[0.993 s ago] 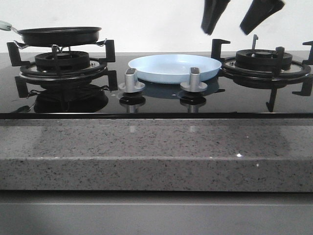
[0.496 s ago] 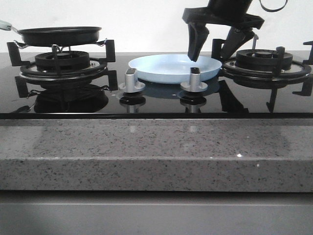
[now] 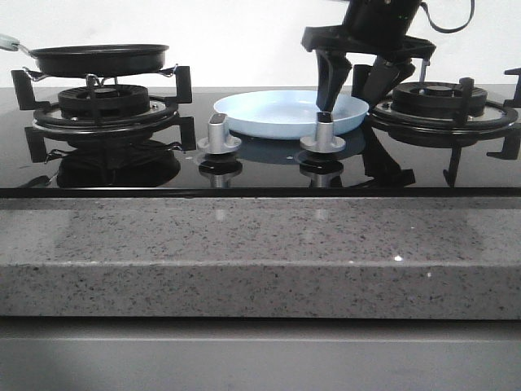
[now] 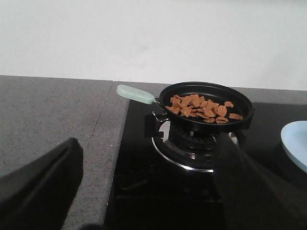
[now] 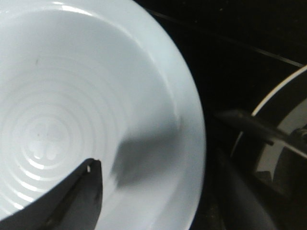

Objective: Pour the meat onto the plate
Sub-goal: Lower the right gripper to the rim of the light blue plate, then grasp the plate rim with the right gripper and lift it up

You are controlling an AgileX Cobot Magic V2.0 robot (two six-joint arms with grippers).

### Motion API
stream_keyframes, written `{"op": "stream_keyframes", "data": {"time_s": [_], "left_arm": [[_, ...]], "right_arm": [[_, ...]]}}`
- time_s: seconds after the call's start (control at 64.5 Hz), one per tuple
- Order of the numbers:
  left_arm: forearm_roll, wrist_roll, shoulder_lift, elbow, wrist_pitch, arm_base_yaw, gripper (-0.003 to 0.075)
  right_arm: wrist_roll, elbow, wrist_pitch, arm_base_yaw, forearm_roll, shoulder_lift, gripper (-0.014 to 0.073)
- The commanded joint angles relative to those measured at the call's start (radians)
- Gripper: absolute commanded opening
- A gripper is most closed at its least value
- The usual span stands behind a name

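The pale blue plate [image 3: 277, 112] lies empty on the hob between the two burners; it also shows in the right wrist view [image 5: 96, 96] and at the edge of the left wrist view [image 4: 295, 143]. The meat [image 4: 199, 106], a heap of small brown pieces, lies in the black frying pan [image 4: 240, 120] on the left burner; the pan also shows in the front view [image 3: 98, 59]. My right gripper [image 3: 348, 102] is closing and straddles the plate's right rim, one finger [image 5: 72, 201] inside the plate. My left gripper [image 4: 148, 191] is open and empty, short of the pan and apart from it.
The pan's pale green handle [image 4: 135, 94] points away from the plate, over the grey counter. Two silver knobs [image 3: 217, 134] [image 3: 323, 134] stand in front of the plate. The right burner grate [image 3: 444, 102] is beside the right gripper. A granite counter edge [image 3: 260, 252] runs along the front.
My right gripper has come down from above the hob to the plate's right rim, and has begun to close. The pan and plate have not moved.
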Motion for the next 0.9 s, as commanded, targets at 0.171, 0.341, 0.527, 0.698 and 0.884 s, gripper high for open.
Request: {"op": "stream_keyframes", "data": {"time_s": [0.171, 0.341, 0.527, 0.698, 0.884], "left_arm": [[-0.002, -0.010, 0.006, -0.040, -0.089, -0.005, 0.0543], [-0.002, -0.010, 0.006, -0.040, -0.089, -0.005, 0.0543], [-0.002, -0.010, 0.006, -0.040, -0.089, -0.005, 0.0543], [-0.002, -0.010, 0.006, -0.040, -0.089, -0.005, 0.0543], [-0.002, -0.010, 0.006, -0.040, -0.089, -0.005, 0.0542]], "right_arm": [[-0.003, -0.034, -0.006, -0.005, 0.008, -0.060, 0.0369], [-0.003, -0.034, 0.010, -0.005, 0.008, -0.060, 0.0094], [-0.003, -0.034, 0.024, -0.005, 0.010, -0.060, -0.0068], [-0.003, -0.054, 0.056, -0.005, 0.015, -0.060, -0.0065], [-0.002, -0.169, 0.106, -0.005, 0.018, -0.061, -0.0065]]}}
